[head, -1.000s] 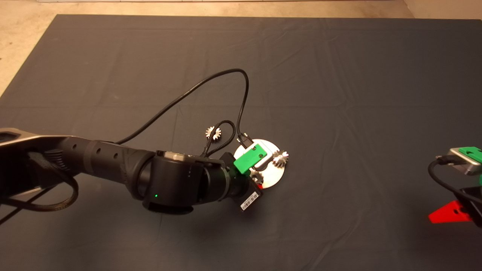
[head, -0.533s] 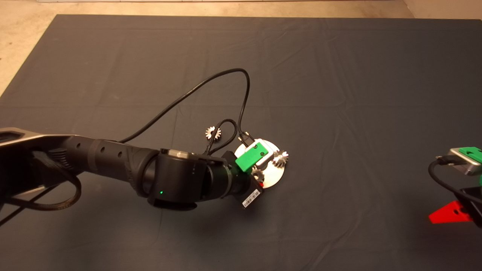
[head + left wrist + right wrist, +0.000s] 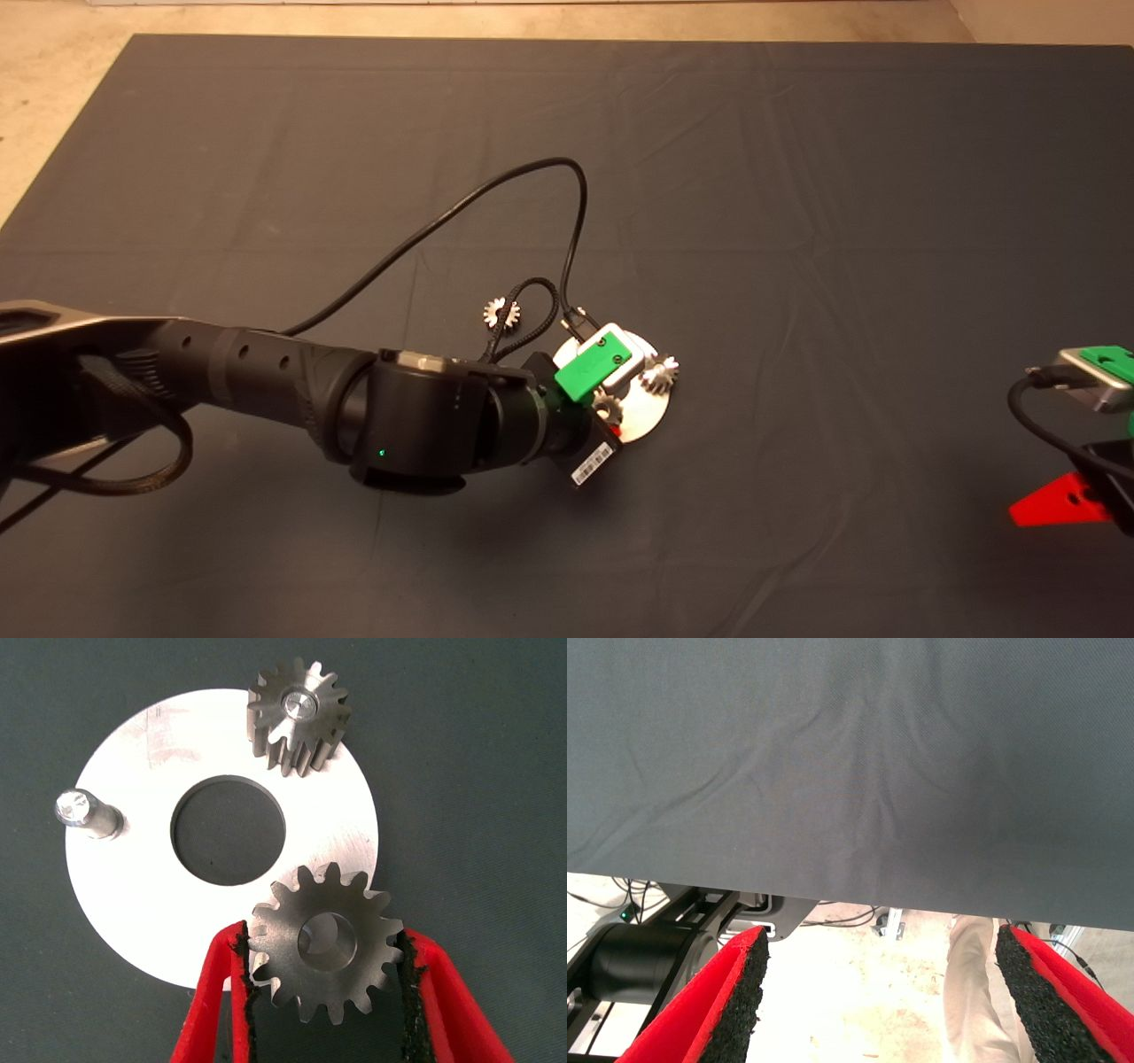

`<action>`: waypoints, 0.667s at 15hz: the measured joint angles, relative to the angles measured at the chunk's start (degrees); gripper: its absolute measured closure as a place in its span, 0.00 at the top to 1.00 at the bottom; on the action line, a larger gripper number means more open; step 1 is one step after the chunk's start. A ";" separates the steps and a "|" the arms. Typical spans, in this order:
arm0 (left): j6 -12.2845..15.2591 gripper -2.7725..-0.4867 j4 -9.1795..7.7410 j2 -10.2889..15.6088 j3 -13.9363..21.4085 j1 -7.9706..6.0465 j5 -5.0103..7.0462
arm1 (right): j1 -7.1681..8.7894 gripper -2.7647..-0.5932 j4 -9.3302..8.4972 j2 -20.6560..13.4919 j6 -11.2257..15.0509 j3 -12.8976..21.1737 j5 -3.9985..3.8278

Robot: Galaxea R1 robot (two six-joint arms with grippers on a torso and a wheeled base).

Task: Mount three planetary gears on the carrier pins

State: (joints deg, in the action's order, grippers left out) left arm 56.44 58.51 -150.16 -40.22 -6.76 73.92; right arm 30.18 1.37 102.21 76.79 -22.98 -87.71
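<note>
My left gripper (image 3: pixel 323 943) is shut on a planetary gear (image 3: pixel 326 943), with the pads on its teeth at both sides. It holds the gear flat over the rim of the shiny carrier disc (image 3: pixel 133 904). A second gear (image 3: pixel 299 716) sits on a carrier pin of the disc. Another carrier pin (image 3: pixel 81 811) stands bare. In the head view the left arm covers part of the disc (image 3: pixel 647 415); the held gear (image 3: pixel 608 408) and the seated gear (image 3: pixel 660 375) show. A third gear (image 3: pixel 501 312) lies on the mat beyond the disc. My right gripper (image 3: pixel 881 939) is open and parked.
The left wrist's black cables (image 3: pixel 567 204) loop over the mat above the loose gear. The right gripper (image 3: pixel 1063 501) waits at the mat's lower right edge. A person's leg (image 3: pixel 974 992) and equipment show on the floor past the mat's edge.
My left gripper has shifted slightly to the right over the disc with the gear in it. The right arm has not moved.
</note>
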 joint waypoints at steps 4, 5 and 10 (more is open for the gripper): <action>0.00 0.09 0.86 0.00 0.00 0.54 -0.03 | 0.00 0.60 -0.11 0.00 -0.01 0.00 0.00; -0.01 0.09 1.88 0.00 0.00 1.21 -0.01 | 0.00 0.60 -0.16 0.00 0.00 0.00 0.00; -0.09 0.09 2.65 0.00 0.00 2.33 -0.09 | 0.00 0.60 -0.38 0.00 0.00 0.00 0.00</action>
State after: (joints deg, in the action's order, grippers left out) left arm 56.36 61.16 -150.16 -40.22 -4.44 73.84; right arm 30.18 0.99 102.21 76.79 -22.98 -87.71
